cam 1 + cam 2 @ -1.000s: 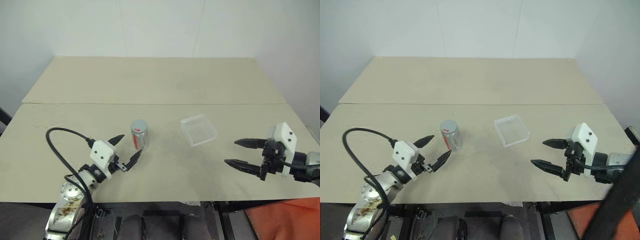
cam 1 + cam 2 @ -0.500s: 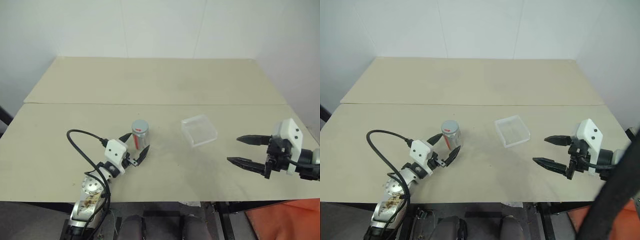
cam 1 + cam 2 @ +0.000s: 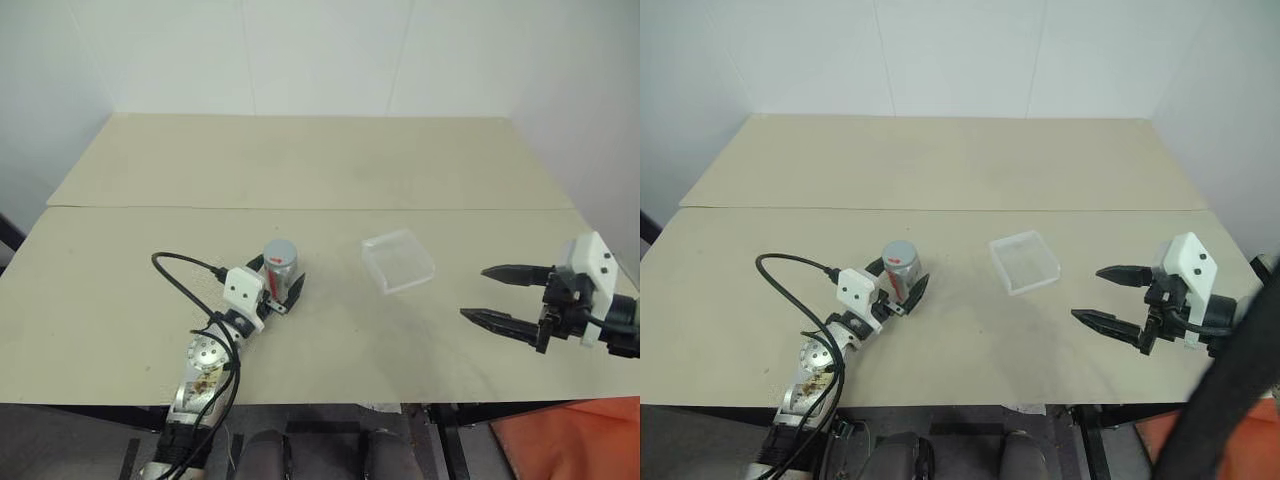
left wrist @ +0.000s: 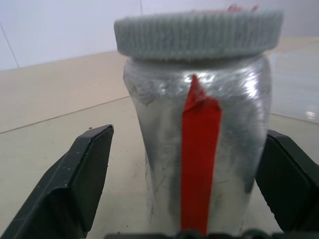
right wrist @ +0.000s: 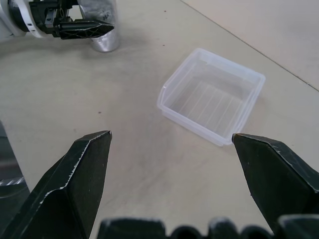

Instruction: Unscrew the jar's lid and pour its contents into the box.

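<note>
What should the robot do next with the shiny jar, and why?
Probably close the left pincer on the jar. Its open fingers already stand on either side of the upright jar without gripping it, and the lid is still screwed on. The right pincer waits open near the box, so holding the jar comes first.

silvery jar, red stripe

jar: silvery, red mark, upright | lid: grey, on | box: clear, well right
</note>
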`<state>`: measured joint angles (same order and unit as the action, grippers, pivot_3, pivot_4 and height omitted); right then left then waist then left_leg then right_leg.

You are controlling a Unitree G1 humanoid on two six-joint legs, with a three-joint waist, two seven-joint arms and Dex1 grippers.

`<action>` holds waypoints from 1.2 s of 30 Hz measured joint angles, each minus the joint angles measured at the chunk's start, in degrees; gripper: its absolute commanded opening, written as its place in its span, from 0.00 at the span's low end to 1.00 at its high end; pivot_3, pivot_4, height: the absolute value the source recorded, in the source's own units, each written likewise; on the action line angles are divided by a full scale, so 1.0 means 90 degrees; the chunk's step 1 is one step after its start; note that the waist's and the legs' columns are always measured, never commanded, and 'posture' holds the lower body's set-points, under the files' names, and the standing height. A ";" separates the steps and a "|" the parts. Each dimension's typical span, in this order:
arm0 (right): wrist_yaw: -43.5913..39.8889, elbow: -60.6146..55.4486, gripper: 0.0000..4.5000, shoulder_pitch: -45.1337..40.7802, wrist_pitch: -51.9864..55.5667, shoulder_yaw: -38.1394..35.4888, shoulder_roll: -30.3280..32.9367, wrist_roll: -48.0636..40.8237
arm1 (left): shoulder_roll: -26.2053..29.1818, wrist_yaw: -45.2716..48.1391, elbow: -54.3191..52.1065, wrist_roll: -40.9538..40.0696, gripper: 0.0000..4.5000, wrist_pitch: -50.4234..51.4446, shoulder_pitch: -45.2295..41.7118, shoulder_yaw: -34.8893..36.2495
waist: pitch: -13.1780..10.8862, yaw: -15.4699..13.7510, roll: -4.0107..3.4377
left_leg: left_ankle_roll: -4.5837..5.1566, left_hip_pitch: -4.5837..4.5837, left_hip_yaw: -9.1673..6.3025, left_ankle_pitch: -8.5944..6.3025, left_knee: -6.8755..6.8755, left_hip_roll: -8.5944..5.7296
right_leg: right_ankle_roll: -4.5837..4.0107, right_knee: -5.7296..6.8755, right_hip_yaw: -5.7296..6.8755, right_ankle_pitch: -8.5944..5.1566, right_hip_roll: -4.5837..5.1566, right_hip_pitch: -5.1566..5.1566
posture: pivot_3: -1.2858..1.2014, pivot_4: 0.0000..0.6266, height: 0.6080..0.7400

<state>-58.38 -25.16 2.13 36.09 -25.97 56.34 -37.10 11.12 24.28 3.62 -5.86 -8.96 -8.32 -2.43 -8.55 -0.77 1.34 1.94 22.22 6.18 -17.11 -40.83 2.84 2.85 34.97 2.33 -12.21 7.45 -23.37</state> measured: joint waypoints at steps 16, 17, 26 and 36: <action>0.0647 -0.0002 1.00 -0.0486 -0.0001 0.0439 -0.0453 0.0151 | -0.0297 -0.0392 0.0422 0.0196 0.44 -0.0569 -0.0093 -0.0005 | -0.0001 0.0007 0.0001 | 0.0001 0.0000 -0.0005 0.0000 0.0000 0.0000 | 0.0001 0.0000 0.0001 0.0001 0.0001 0.0000 | 0.52 0.24 1.00; 0.0718 0.0003 1.00 -0.0616 0.0000 0.0512 -0.0496 0.0162 | -0.0278 -0.0377 0.0422 0.0195 0.44 -0.0568 -0.0083 -0.0012 | -0.0001 0.0012 0.0001 | 0.0001 0.0000 -0.0006 0.0000 0.0000 0.0000 | 0.0001 0.0000 0.0001 0.0001 0.0000 -0.0001 | 0.52 0.24 1.00; 0.2587 -0.0530 1.00 -0.1751 0.0425 0.1777 -0.2732 -0.0252 | -0.0037 -0.0205 0.0414 0.0334 0.44 -0.0312 -0.0518 -0.0209 | 0.0000 0.0005 -0.0001 | -0.0009 0.0017 -0.0005 0.0005 0.0002 0.0001 | 0.0001 0.0003 0.0011 0.0001 0.0000 -0.0014 | 0.52 0.24 1.00; 0.4084 -0.0624 1.00 -0.1913 -0.0128 0.3256 -0.4438 0.0837 | -0.0097 0.0418 0.0406 0.0201 0.44 -0.0093 -0.0758 -0.0694 | 0.0003 0.0020 -0.0005 | -0.0035 0.0058 0.0009 0.0021 -0.0008 -0.0001 | 0.0004 0.0016 0.0006 0.0003 0.0002 -0.0069 | 0.52 0.24 1.00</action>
<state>-21.62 -30.77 -15.08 34.93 3.33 16.40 -29.57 10.24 28.04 7.28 -4.05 -9.80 -15.14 -8.67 -8.52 -0.59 1.30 1.62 22.74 6.26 -16.92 -40.90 2.84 2.89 35.12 2.38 -12.18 7.46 -23.99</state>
